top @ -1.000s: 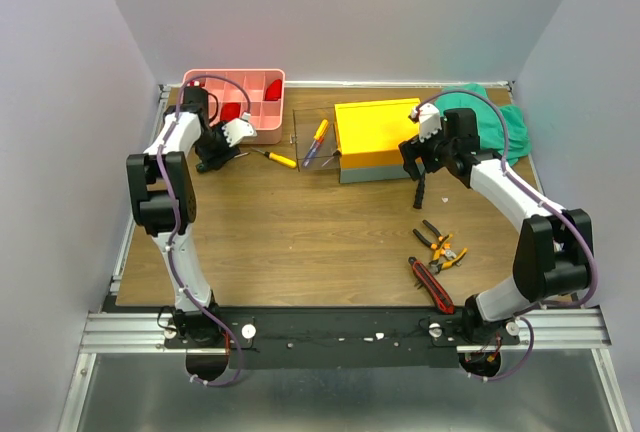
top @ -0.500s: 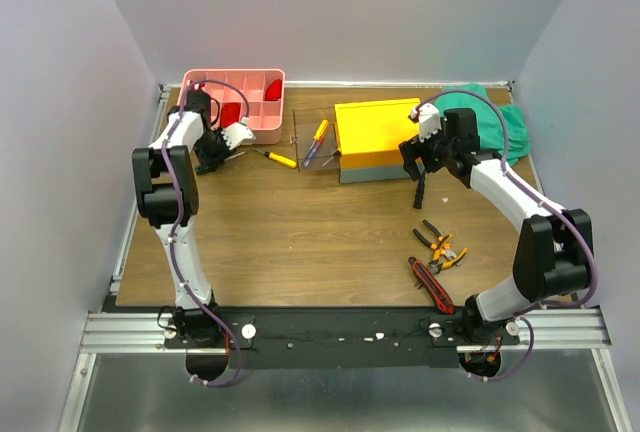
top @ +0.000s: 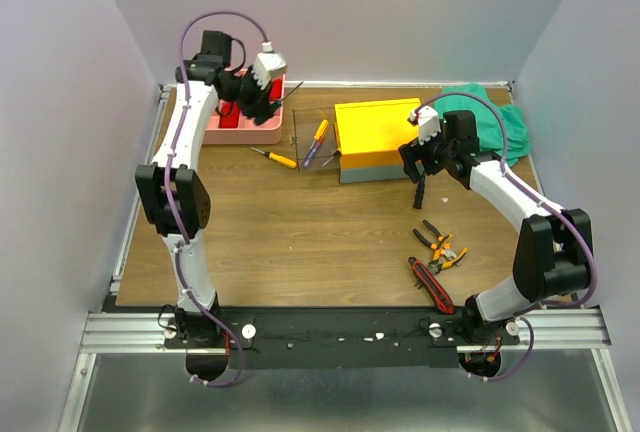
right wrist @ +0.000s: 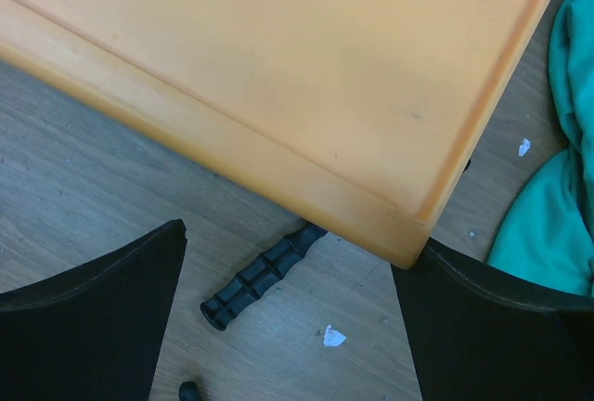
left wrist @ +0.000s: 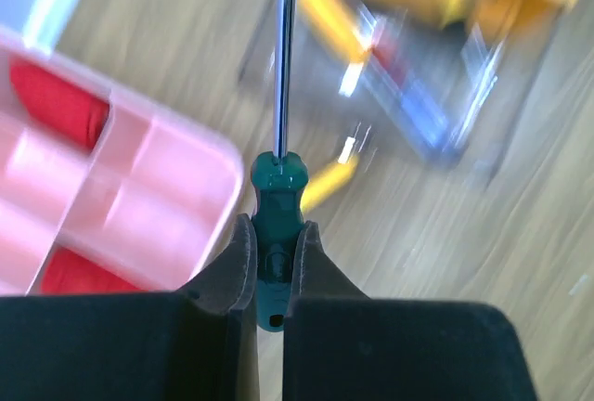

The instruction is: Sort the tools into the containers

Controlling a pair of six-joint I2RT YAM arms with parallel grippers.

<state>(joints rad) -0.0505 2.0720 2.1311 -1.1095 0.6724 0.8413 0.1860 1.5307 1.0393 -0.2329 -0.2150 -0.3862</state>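
The pink tray (top: 232,134) is sitting at the table's (top: 300,232) back left, red pieces (left wrist: 58,104) lying in two of its compartments. The grey toolbox (top: 372,173) is standing near mid-back with its yellow lid (right wrist: 278,67) down. The left gripper (left wrist: 276,243) is pinching the green-handled screwdriver (left wrist: 277,183) above the tray's right end, its shaft running straight out from the fingers and pointing rightward in the overhead view. The right gripper (top: 415,164) is hovering wide open over the toolbox's near right corner, the black hammer (right wrist: 262,276) lying just below. Half a second ago the left gripper was low beside the tray's near edge; now it is raised above the tray.
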